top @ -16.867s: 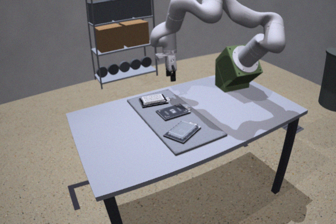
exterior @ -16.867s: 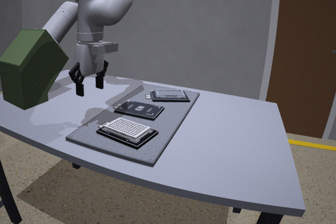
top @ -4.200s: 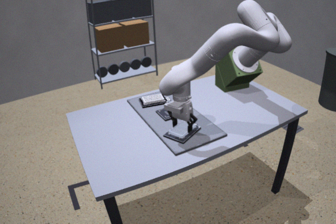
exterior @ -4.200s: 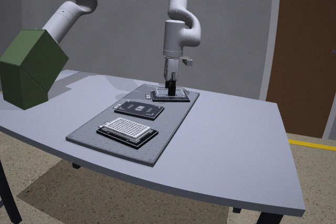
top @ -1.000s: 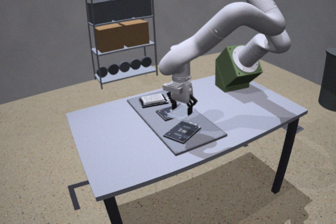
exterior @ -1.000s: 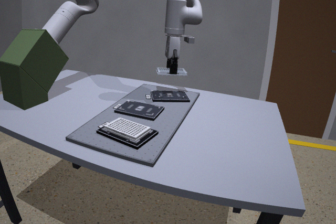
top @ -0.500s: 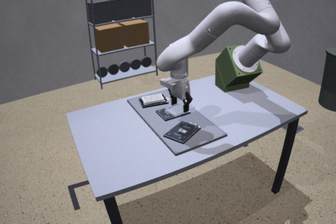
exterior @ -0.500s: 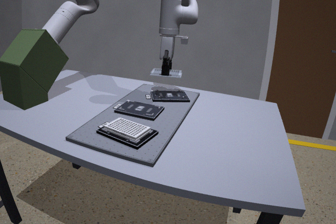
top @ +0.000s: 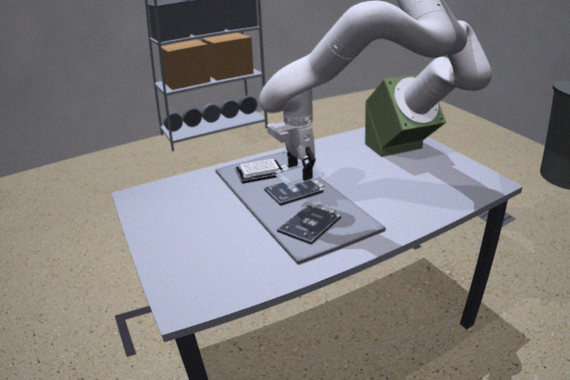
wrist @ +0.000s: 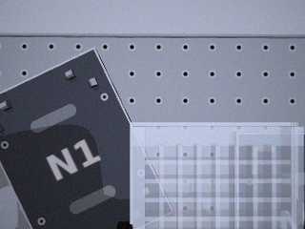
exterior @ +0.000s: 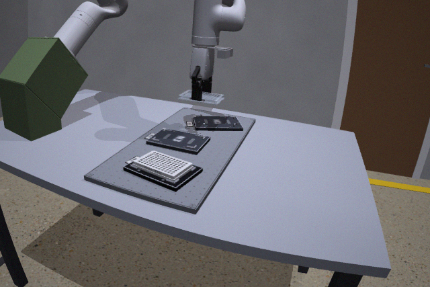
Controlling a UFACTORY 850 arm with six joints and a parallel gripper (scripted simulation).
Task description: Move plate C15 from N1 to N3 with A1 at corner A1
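Observation:
My gripper (top: 301,167) is shut on the clear plate C15 (top: 297,176) and holds it level in the air above the grey deck (top: 321,229). In the exterior view the gripper (exterior: 201,93) and the plate (exterior: 203,96) hang over the deck's far end. The wrist view shows the plate (wrist: 214,176) lying square to the deck's hole rows. The empty black nest N1 (wrist: 62,157) lies turned at the lower left, mostly clear of the plate. N1 is the skewed nest (top: 309,222) at the deck's end. White plate C51 (top: 257,168) (exterior: 162,167) sits on its nest.
A second empty black nest (top: 294,190) lies in the middle of the deck (exterior: 178,139), between N1 (exterior: 217,122) and C51; I cannot read its sign. The arm's green base (top: 403,113) stands at the table's back. A shelf rack (top: 205,44) stands behind.

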